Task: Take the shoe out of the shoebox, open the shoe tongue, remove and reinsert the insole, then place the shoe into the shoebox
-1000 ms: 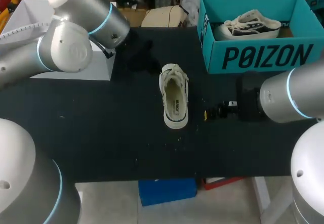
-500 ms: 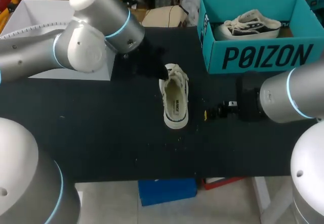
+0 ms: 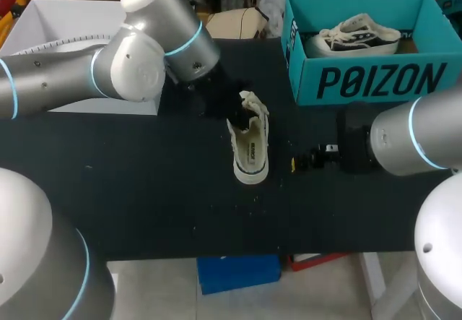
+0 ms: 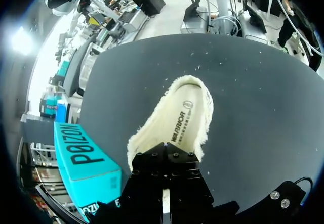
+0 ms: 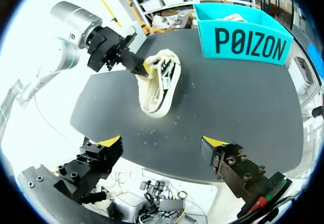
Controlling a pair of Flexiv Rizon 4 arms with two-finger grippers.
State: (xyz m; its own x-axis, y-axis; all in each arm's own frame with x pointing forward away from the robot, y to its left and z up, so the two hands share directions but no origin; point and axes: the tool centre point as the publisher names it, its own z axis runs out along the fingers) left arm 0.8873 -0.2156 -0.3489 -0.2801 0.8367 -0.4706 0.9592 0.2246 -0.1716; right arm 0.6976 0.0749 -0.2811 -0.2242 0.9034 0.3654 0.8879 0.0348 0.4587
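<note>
R claw (image 5: 162, 145) hangs wide apart, well clear of the shoe (image 3: 249, 146) lying mid bench (image 3: 144, 190), so w/ nothing pinning its heel, L claw (image 5: 145, 67) at the laced end (can't tell if clamped) may drag or tip it

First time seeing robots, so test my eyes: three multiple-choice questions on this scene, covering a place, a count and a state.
1. Where is the left gripper? A: at the cream canvas sneaker on the black table. B: on a white box. C: off the table.
2. How many sneakers show? A: one. B: two. C: three.
3. The right gripper is: A: shut on a sneaker. B: open, empty. C: shut on a lace.
Answers: 1 A, it meets the sneaker's laced end. 2 B, one on the table, a white-and-black sneaker in the teal cardboard shoebox. 3 B, its yellow-tipped fingers stand apart.
</note>
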